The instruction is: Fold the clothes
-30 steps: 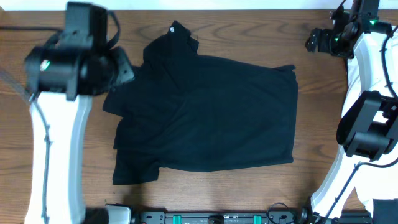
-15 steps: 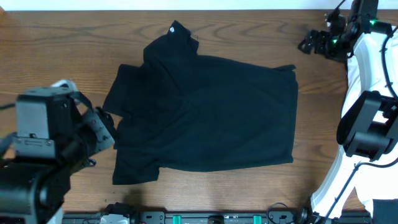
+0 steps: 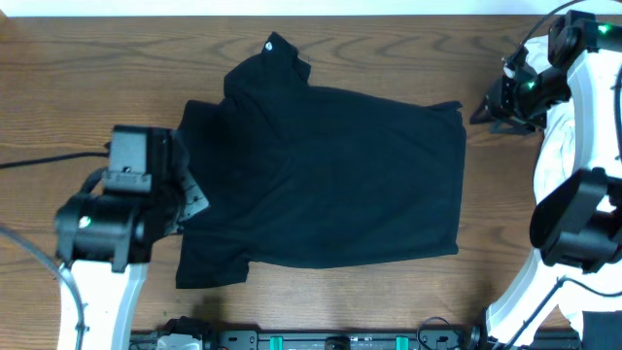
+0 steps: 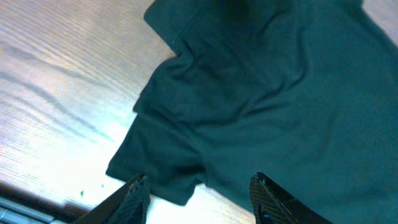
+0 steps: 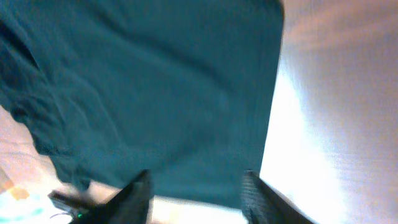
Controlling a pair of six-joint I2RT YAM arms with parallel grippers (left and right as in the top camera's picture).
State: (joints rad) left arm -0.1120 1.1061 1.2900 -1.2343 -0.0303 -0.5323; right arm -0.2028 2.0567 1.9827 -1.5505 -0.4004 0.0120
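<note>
A dark shirt (image 3: 330,165) is being supported flat on the wooden table (image 3: 68,68) and is occupying the middle of the surface. A sleeve (image 3: 277,51) is being presented toward the far side, left of centre. A short sleeve (image 3: 209,264) is being shown at the near left corner of the garment. The right edge of the garment is running straight from near to far.

The left gripper (image 3: 190,199) is being positioned at the left edge of the shirt, just far of the short sleeve. Contact with the fabric cannot be told from the overhead view. In the left wrist view, its two fingertips (image 4: 138,191) are being held apart with nothing between them. The sleeve and the body of the shirt are being framed below them, with bare table to the left.

The right gripper (image 3: 491,105) is being held over bare table, just beside the far right corner of the shirt. The right wrist view is blurred. The two fingers (image 5: 140,194) are nevertheless being shown spread, with nothing clamped between them. Most of that view is being filled by the shirt, and a bright strip of table is being shown along its right side.
</note>
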